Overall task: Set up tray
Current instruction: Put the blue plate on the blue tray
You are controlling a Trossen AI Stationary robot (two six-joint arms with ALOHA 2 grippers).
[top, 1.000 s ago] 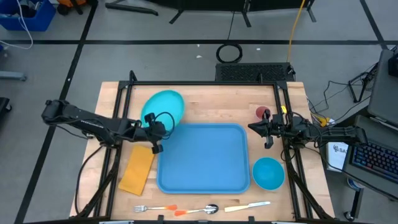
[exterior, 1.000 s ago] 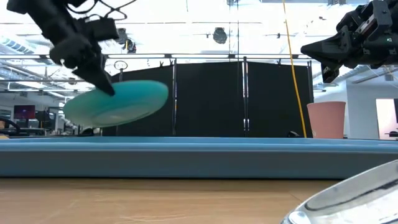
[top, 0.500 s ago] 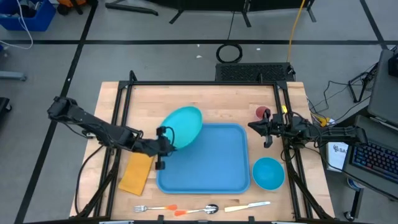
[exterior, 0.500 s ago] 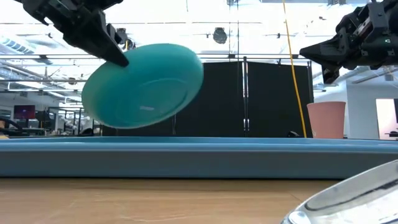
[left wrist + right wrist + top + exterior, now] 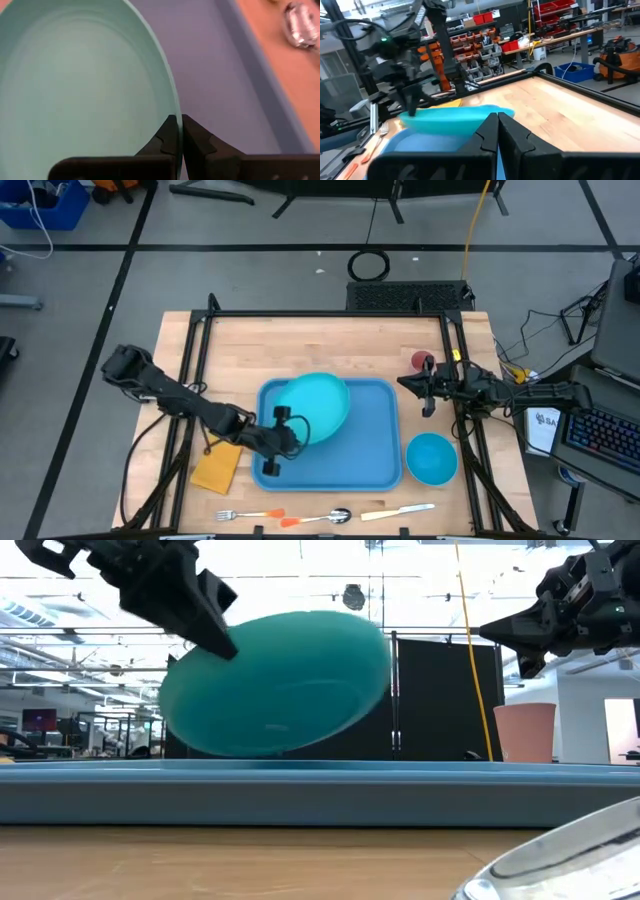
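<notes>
Teal plate (image 5: 318, 404) is held by its rim in the pinched left gripper (image 5: 278, 420), tilted above the tray (image 5: 375, 465) at table centre — not yet set down. Right gripper (image 5: 428, 385) is shut, empty. Bowl (image 5: 432, 458), napkin (image 5: 217, 467), cutlery (image 5: 330, 515) are left outside the tray.

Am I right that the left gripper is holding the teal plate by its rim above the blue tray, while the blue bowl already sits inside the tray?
Not quite. The high view shows the blue bowl on the wooden table, beside the blue tray and outside its rim. The rest holds: the left gripper pinches the teal plate by its rim above the tray.
</notes>
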